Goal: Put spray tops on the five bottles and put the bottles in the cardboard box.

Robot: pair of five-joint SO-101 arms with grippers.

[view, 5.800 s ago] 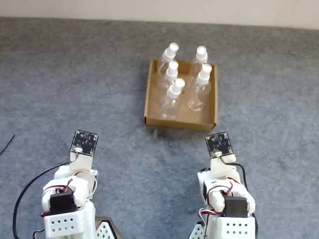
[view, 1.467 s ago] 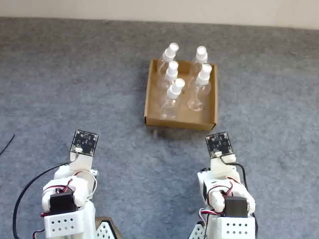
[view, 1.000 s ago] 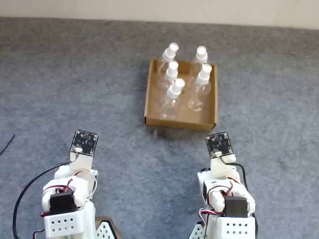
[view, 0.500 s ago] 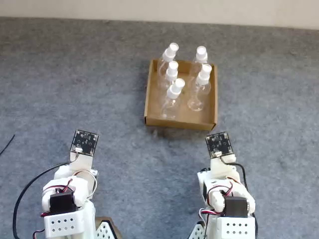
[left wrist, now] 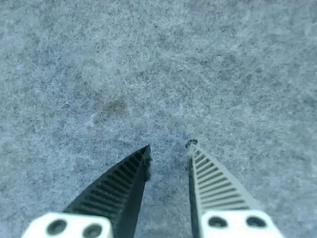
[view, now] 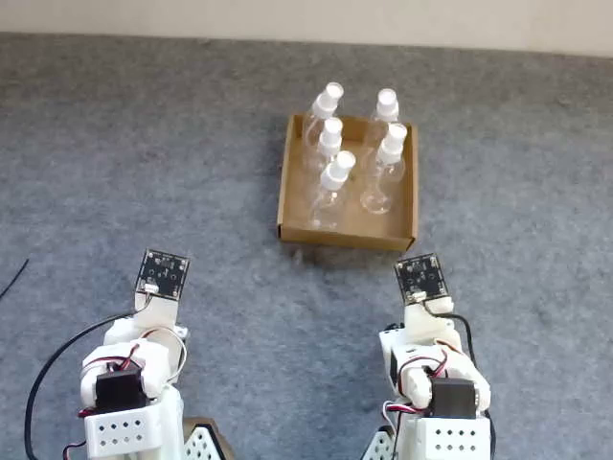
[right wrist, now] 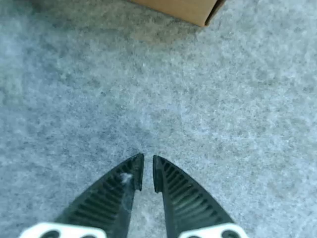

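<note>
In the high view you see the cardboard box [view: 287, 196] on the grey felt [view: 144, 144], ahead of both arms and closer to the right arm [view: 433, 369] than to the left arm [view: 134, 379]. Five clear bottles [view: 329, 196] stand upright inside it, packed close together, three along one side and two along the other. Each one wears a white spray top [view: 337, 171]. Both arms sit well apart from the box.

In the left wrist view, your left gripper [left wrist: 168, 147] hangs over the felt with a narrow gap between its fingers, holding nothing.

In the right wrist view, your right gripper [right wrist: 147, 158] has its fingers drawn almost together, a thin slit between them, also empty. A corner of the box [right wrist: 185, 10] lies beyond the tips, not touching them.
</note>
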